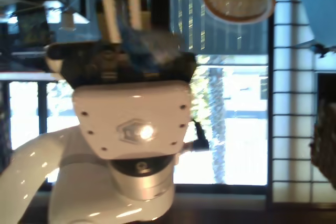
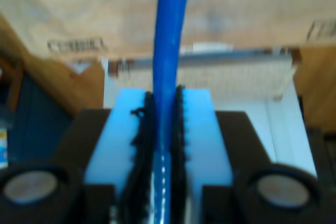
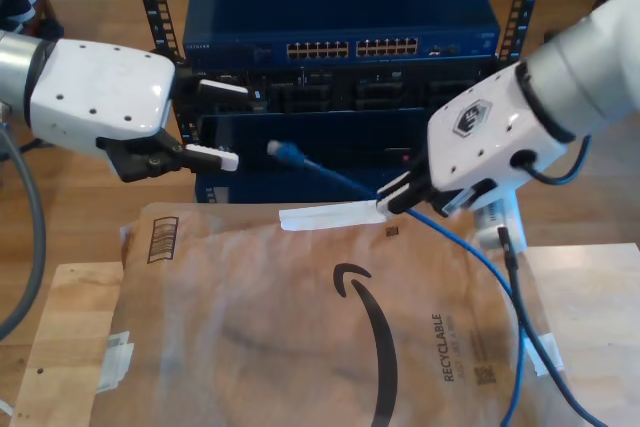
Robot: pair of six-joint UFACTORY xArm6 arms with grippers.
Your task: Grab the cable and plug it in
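With its blue-padded fingers (image 2: pixel 197 129) pressed together on the cable (image 3: pixel 340 183), my second gripper (image 3: pixel 400 197) holds the line a short way behind the plug (image 3: pixel 283 152), at the exterior view's right. One blue cable is seen, with one plug showing, its free end jutting toward the exterior view's left, in front of the blue network switch (image 3: pixel 340 27) in the rack; the rest trails down over the cardboard package (image 3: pixel 330 327) on the table (image 3: pixel 70 347). My first gripper (image 3: pixel 222 123) sits at the exterior view's left, two white fingers (image 3: pixel 212 157) well apart, holding nothing, pointed toward the plug and just short of it. Two arms are in frame, the left reaching in roughly level, the right slanting down, above the package.
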